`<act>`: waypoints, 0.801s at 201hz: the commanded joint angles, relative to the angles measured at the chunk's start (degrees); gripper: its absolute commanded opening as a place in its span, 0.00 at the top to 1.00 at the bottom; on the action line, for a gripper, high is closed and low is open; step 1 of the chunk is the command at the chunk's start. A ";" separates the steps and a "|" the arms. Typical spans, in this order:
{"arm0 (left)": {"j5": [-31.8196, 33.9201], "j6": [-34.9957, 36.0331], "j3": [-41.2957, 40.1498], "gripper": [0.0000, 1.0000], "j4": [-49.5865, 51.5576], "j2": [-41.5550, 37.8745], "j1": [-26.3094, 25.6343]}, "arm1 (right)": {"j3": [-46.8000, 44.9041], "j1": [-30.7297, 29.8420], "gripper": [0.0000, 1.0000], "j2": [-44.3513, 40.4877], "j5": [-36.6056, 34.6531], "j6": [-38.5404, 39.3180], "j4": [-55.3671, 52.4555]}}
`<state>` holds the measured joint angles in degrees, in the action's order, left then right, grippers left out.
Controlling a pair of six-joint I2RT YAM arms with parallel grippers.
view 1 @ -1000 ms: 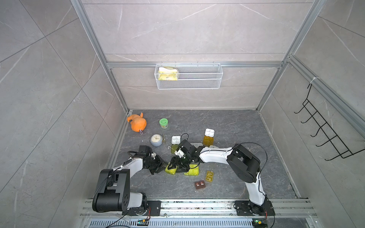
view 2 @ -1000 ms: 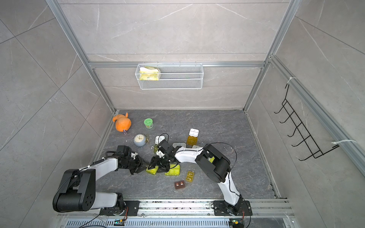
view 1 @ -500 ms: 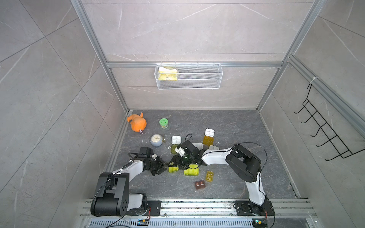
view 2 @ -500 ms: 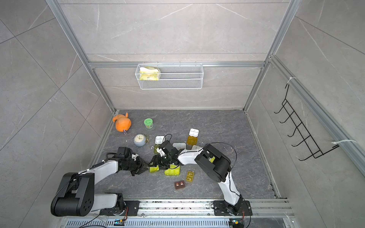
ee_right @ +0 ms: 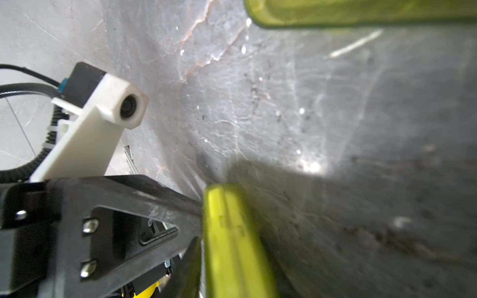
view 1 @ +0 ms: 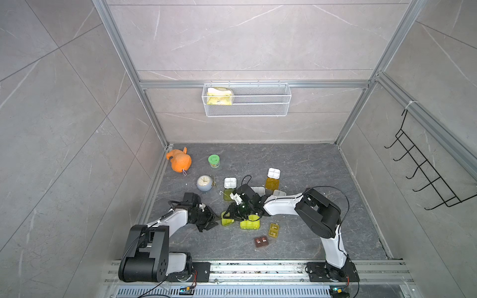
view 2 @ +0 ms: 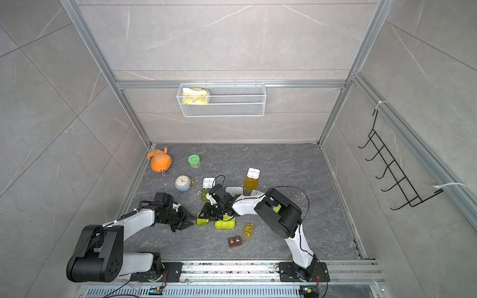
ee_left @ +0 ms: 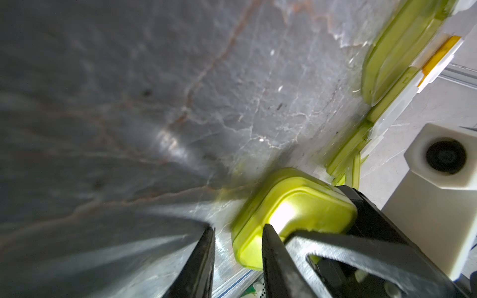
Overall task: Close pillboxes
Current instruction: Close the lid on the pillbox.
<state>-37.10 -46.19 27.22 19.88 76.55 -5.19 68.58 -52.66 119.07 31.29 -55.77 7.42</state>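
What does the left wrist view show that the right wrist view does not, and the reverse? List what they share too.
Left wrist only: the small pillbox on its broad face, lid looking closed; the left gripper with jaws open and empty beside it; the right arm's camera housing; another pillbox's white tray. Right wrist only: the left arm's camera housing, and the small pillbox edge-on. Shared: the small pillbox, which the right gripper seems to clamp, and the grey veined floor.
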 commanded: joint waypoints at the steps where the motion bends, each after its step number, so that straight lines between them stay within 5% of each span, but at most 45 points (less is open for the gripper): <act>1: 3.57 2.73 1.90 0.63 6.70 -1.79 0.82 | 1.12 0.28 0.71 -0.06 -0.87 1.28 -2.27; 104: 5.29 4.99 5.68 0.60 11.88 -5.17 3.60 | 2.08 0.46 0.78 0.93 0.90 0.50 -0.82; 161: 6.58 5.50 7.49 0.54 14.30 -7.69 5.32 | 13.29 -3.28 0.44 6.20 1.81 5.55 -13.07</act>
<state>-31.33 -42.09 32.67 31.77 70.26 -0.62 76.95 -53.78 123.33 33.17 -54.04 3.22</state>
